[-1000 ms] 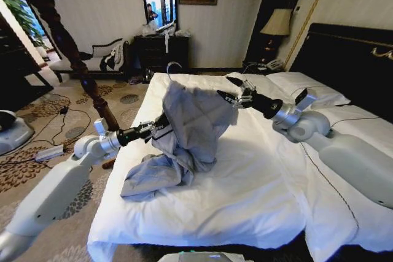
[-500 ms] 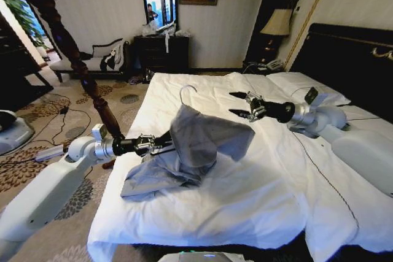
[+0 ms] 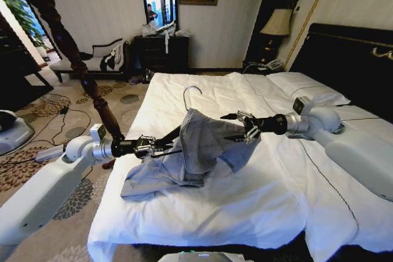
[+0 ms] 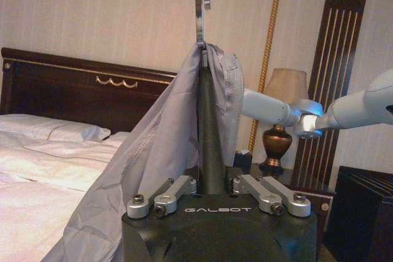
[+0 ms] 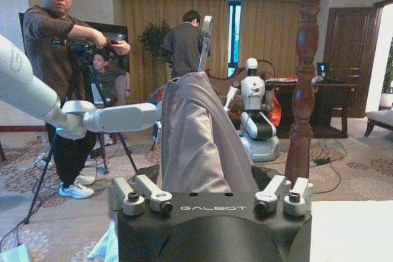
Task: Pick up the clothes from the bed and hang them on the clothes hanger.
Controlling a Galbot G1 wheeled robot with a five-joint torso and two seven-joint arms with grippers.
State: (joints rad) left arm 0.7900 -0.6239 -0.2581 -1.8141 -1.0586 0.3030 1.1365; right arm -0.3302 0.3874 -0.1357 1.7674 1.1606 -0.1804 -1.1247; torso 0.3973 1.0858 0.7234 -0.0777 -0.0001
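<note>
The grey-blue shirt, the clothes [image 3: 206,142], is draped over the dark clothes hanger, whose silver hook [image 3: 191,92] sticks up above the collar. Its lower part trails onto the white bed [image 3: 276,200]. My left gripper [image 3: 161,144] is shut on one end of the hanger, holding it above the bed's left side. In the left wrist view the hanger bar [image 4: 210,139] rises from between the fingers to the hook [image 4: 201,4], with the shirt [image 4: 153,164] hanging over it. My right gripper [image 3: 235,127] is open, fingers spread at the shirt's right shoulder. The shirt [image 5: 196,133] stands between its jaws.
A wooden coat stand post [image 3: 92,84] rises left of the bed, also seen behind the shirt as post [image 5: 304,90]. A black headboard [image 3: 350,59] and pillows [image 3: 307,90] lie at right. Cables cross the carpet [image 3: 55,133]. People, a tripod and another robot [image 5: 255,115] stand beyond.
The left gripper has shifted the hanger with the shirt over the bed. The right gripper backed away from the shirt, then came down and left to its shoulder.
</note>
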